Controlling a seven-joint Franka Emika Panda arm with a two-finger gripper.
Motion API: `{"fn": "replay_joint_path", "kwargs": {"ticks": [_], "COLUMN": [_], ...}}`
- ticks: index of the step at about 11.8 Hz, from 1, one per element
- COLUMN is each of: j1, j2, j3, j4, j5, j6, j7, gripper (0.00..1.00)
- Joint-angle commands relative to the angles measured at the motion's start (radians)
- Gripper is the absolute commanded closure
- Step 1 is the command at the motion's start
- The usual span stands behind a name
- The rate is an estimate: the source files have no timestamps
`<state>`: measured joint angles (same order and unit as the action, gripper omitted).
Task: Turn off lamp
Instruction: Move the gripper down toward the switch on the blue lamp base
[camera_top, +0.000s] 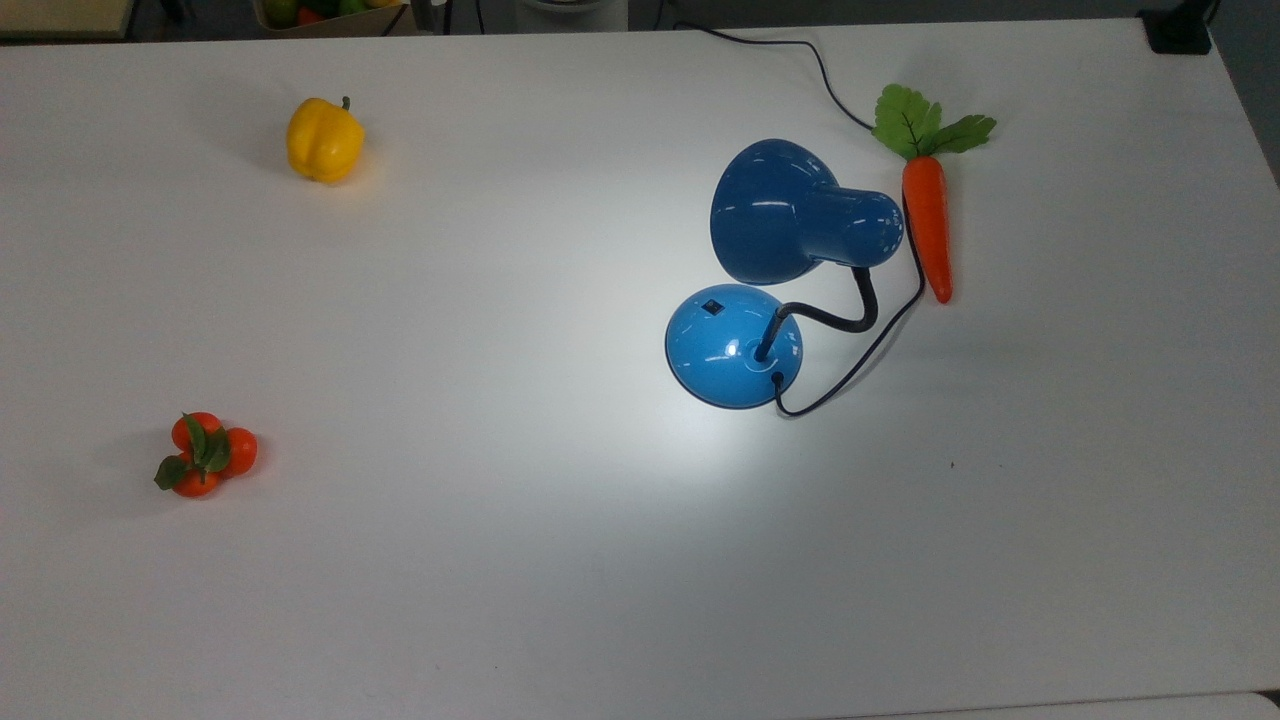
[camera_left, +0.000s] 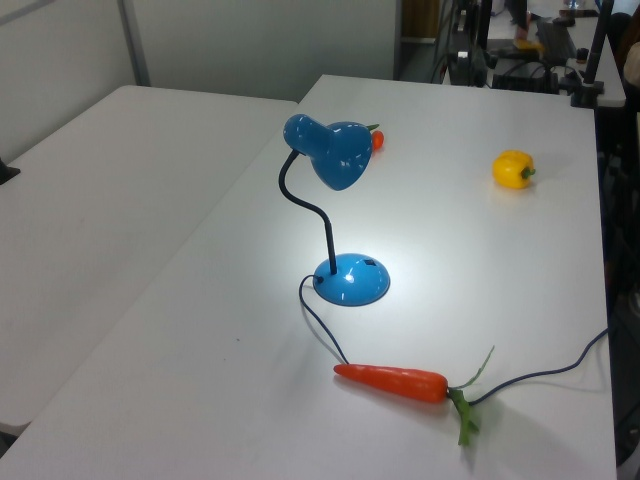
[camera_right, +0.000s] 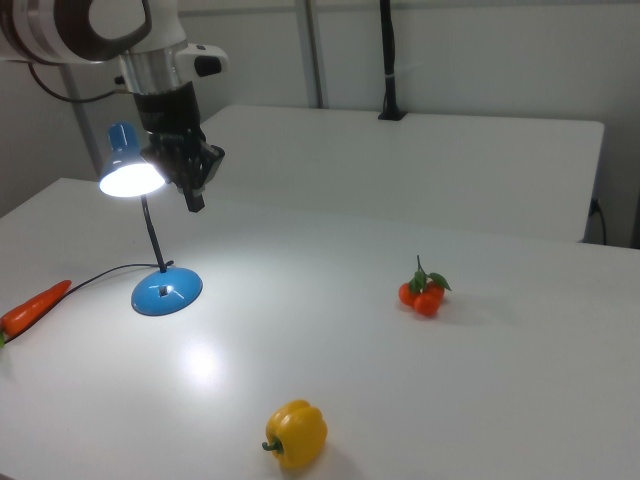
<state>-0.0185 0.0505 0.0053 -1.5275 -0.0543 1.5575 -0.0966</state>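
1. Lamp (camera_top: 735, 345) stands right of centre in the top view, its shade (camera_top: 790, 212) lit and throwing a bright pool on the white table (camera_top: 500, 560) around the domed base; the small black switch (camera_top: 711, 306) sits on the upper left of the base in the top view.
2. Black gooseneck (camera_left: 305, 205) curves up from the base, and the cord (camera_top: 860, 350) loops off the base toward the top view's upper right edge.
3. Carrot (camera_top: 927, 225) lies just beside the shade on the top view's right, next to the cord, its green leaves toward the top edge.
4. Yellow pepper (camera_top: 323, 139) rests in the top view's upper left, well apart from the lamp; a cluster of small tomatoes (camera_top: 205, 455) lies at the lower left, also well apart.
5. Gripper (camera_right: 190, 190) hangs from the arm in the upper left of the right view, above the table and just to the right of the lit shade there; its fingers are closed.
6. Table surface between the base and the fruit is bare, with wide room in the lower half of the top view.
7. Second white table (camera_left: 90, 230) stands beside this one at the left view's left, with pale walls behind.
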Motion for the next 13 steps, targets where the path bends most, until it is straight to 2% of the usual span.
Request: {"fn": "replay_joint_path", "kwargs": {"ticks": [1,7,13], "j1": [0.078,0.215,0.221], "j2": [0.023,0.075,0.089], "j3": [0.004,0.007,0.048], "j4": [-0.075,-0.249,-0.371], "j5": [0.024,0.025,0.025], "j6": [0.163,0.464,0.631], "j7": [0.003,-0.029,-0.097], "gripper": [1.00,1.00,1.00]}}
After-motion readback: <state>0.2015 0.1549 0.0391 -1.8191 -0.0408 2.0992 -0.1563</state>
